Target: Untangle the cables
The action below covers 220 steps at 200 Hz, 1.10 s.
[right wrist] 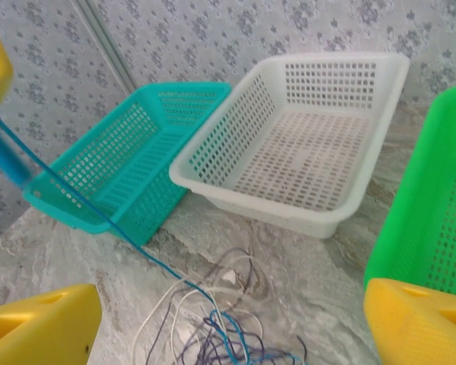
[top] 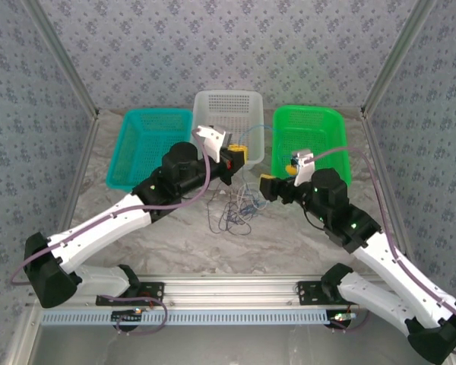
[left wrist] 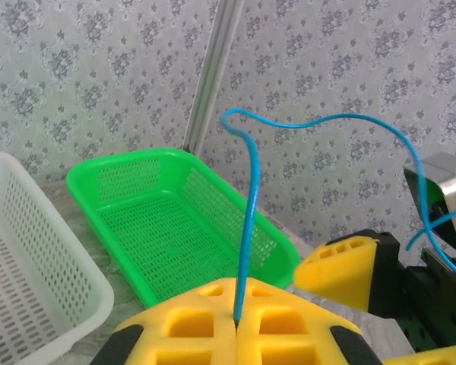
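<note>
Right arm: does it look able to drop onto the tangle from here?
Likely yes. The right gripper hangs open over the cables, nothing lying between; only the blue cable pinched in the left gripper rises from the pile nearby.

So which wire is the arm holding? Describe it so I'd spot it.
Find the white perforated plastic basket at the back of the grey table; by its near edge is the left arm's yellow claw. Pinched in it is a thin bright blue wire, rising in an arc, unlike the purple and whitish wires heaped below.
</note>
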Available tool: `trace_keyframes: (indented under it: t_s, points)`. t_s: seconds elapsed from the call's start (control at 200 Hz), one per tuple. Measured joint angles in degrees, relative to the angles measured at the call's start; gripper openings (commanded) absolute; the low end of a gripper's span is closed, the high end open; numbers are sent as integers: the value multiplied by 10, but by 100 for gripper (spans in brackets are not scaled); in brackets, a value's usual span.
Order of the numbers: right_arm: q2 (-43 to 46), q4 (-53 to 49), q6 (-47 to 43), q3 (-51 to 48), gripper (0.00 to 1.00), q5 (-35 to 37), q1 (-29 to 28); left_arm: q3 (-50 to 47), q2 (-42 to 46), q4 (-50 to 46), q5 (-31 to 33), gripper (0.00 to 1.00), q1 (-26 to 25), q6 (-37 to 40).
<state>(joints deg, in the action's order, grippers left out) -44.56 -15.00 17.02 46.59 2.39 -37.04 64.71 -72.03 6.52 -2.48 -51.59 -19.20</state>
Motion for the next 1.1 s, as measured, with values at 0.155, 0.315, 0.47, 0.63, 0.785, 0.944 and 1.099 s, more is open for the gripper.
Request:
trace_keyframes:
  t_s: [0.155, 0.315, 0.47, 0.63, 0.785, 0.944, 1.099]
  points:
    - [2, -15, -2, -19, 93, -3, 0, 0, 0, -10, 4, 0, 6, -20]
    - [2, 7, -1, -76, 94, -18, -7, 5, -1, -13, 0, 0, 9, -37]
    - [-5, 80, 1, -137, 95, -17, -36, 17, -1, -10, -12, 0, 9, -56]
    - [-40, 166, 0, -169, 96, -6, -83, 19, -1, -4, -21, 0, 6, -71]
    - [-80, 232, -16, -166, 96, 14, -111, 19, -2, -4, -24, 0, -5, -75]
    - [-89, 252, -43, -145, 96, 39, -119, 19, -2, -5, -24, 0, -7, -76]
    - [-124, 271, -68, -110, 90, 54, -113, 19, -2, -5, -27, 0, -21, -75]
